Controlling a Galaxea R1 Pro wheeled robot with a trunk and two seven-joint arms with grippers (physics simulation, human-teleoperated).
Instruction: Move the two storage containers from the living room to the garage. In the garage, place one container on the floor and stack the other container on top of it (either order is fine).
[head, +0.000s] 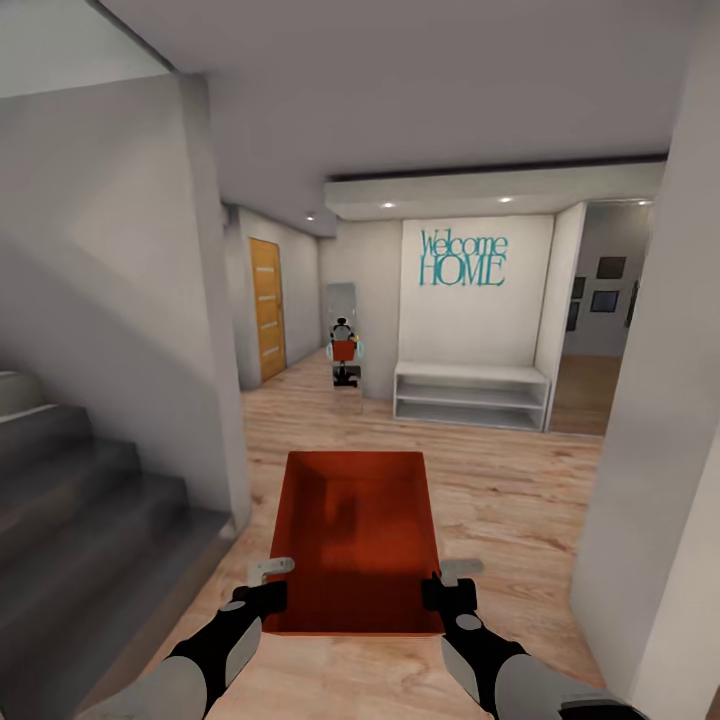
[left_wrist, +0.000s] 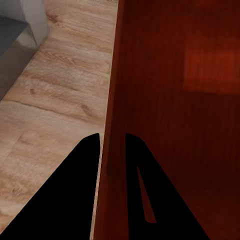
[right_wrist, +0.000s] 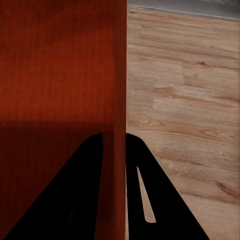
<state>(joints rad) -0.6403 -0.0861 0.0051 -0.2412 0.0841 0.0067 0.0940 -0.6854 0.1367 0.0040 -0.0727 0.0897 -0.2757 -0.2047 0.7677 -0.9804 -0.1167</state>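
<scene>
Head view: set high on the robot, facing forward and down over both arms, taking in the storage container (head: 357, 540), the wood-plank floor (head: 510, 500), the stairs (head: 80, 500) and a far wall with a white shelf (head: 470, 395). Left wrist view: very near, sighting along the left claw (left_wrist: 112, 142) at the container's left wall (left_wrist: 112, 85); right wrist view: equally near, along the right claw (right_wrist: 114, 141) at the right wall (right_wrist: 119, 75). Shared by all three: the container and the plank floor beside it.
</scene>
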